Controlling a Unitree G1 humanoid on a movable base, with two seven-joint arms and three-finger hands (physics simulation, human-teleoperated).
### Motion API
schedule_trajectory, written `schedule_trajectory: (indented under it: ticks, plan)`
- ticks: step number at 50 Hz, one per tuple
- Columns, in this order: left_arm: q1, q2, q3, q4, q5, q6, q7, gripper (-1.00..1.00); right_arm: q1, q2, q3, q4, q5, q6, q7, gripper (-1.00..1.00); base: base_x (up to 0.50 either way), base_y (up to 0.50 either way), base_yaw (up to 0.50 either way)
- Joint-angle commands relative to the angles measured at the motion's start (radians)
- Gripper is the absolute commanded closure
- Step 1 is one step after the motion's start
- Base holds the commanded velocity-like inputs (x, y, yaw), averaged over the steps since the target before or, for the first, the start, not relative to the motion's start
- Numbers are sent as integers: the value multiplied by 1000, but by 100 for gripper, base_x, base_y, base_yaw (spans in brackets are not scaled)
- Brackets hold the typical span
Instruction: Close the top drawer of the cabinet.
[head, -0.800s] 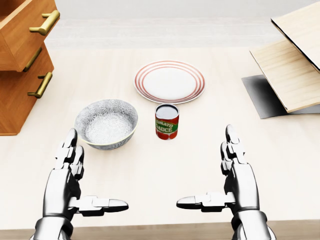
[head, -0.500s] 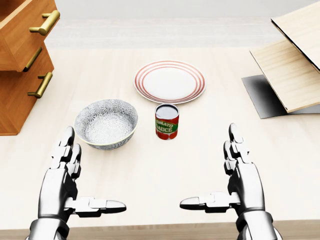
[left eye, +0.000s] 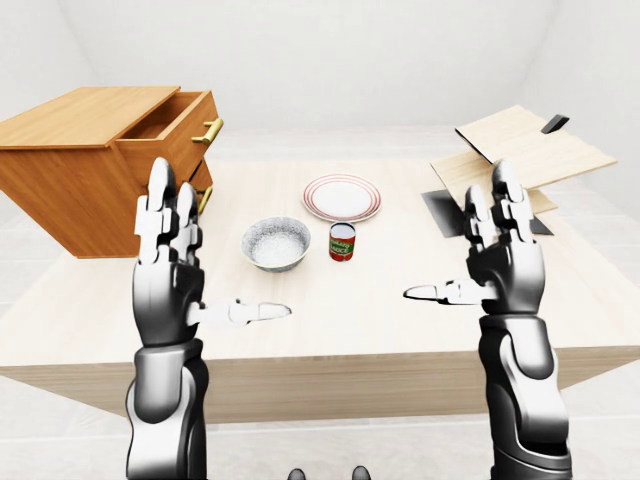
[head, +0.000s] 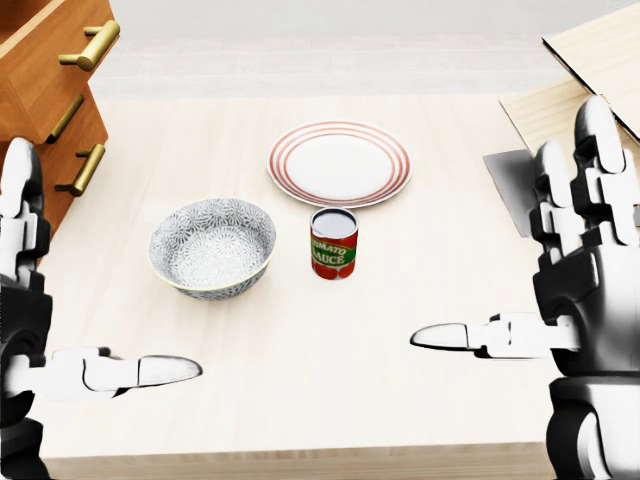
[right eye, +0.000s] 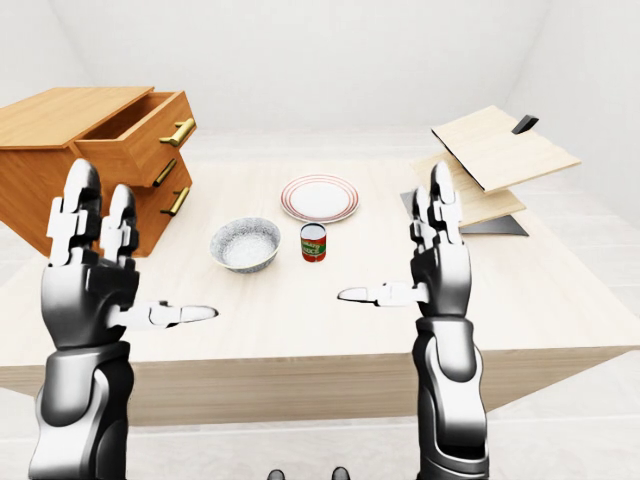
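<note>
The cabinet stands at the table's left edge, its top drawer pulled out. Left hand and right hand hover with fingers spread wide, holding nothing.

Head view looks steeply down, close on the bench just beyond the raised hands. Left-eye and right-eye views sit farther off, looking down at it at an angle. All three share the bowl, can, plate.
</note>
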Motion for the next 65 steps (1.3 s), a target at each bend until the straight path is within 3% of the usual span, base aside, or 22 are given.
schedule_trajectory:
  ticks: [1,3,32,65]
  plan:
    - [-50,12,30,-186,-1,0,-7,-100,-43,-31,-47,-116,13,0,1,-100,0,0,0]
    - [-55,-5,48,-193,-36,0,-14,-100,-55,-35,-66,-138,26,0,2,-100,0,0,0]
    - [-60,18,68,-235,-43,0,-7,-100,-118,-71,-132,-313,74,0,-8,-100,0,0,0]
    - [-55,19,97,-236,-64,0,-6,-100,-119,-82,-142,-414,106,0,-18,-100,0,0,0]
